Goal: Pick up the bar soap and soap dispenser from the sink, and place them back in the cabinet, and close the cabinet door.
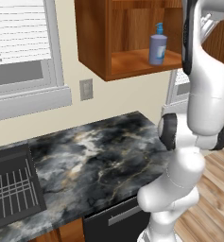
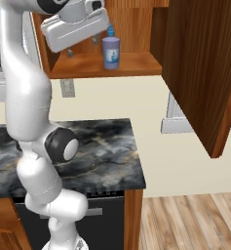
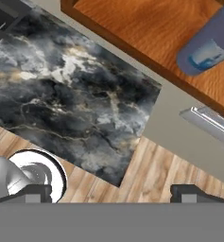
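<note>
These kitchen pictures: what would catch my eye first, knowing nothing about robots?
The tall white arm reaching up to the open wooden cabinet. On its shelf a blue soap dispenser stands upright, with the open gripper just left of it, not touching. Below lies a dark marbled counter, and the cabinet door hangs open at the right.

- A home kitchen, rendered.
- A black-and-grey veined marble worktop [image 1: 94, 160] runs along a cream wall, with reddish-brown wooden base units below.
- A large black rectangular sink [image 1: 12, 189] with a wire rack sits at the worktop's left edge.
- A reddish-brown wooden wall cabinet [image 1: 92, 38] hangs above, its raised-panel door [image 2: 200, 73] open.
- A window with white blinds [image 1: 19, 33] and light wood plank flooring [image 2: 185, 224] complete it.
</note>
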You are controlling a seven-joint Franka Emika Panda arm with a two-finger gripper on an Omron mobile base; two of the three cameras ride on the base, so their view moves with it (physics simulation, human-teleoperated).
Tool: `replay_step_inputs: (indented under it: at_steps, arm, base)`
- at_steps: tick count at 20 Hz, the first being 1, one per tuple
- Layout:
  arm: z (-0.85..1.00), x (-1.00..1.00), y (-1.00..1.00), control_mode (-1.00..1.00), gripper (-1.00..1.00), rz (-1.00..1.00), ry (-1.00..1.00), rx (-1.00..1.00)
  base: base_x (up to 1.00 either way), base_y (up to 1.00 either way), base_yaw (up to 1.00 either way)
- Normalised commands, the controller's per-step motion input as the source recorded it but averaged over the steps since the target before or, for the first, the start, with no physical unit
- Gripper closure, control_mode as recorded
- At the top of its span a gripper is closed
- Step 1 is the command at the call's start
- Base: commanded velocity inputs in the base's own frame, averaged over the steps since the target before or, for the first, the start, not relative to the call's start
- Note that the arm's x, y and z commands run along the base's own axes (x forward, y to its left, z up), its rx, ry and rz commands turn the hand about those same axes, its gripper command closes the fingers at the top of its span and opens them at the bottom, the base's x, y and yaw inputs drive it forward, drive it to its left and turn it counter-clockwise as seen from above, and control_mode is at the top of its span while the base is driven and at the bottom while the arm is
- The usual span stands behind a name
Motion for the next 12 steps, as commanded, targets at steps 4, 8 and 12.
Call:
replay_step_inputs:
  at_steps: [4, 8, 12]
  arm:
    - [-0.25, -0.44, 0.30, -1.00, -1.00, 0.00, 0.08, 0.00]
    - [-0.43, -0.42, 0.22, -1.00, -1.00, 0.05, 0.02, 0.00]
    - [-0.52, -0.45, 0.18, -1.00, -1.00, 0.08, 0.00, 0.00]
  base:
    - [0.00, 0.00, 0.00]
    - [0.00, 0.00, 0.00]
    - [0.00, 0.00, 0.00]
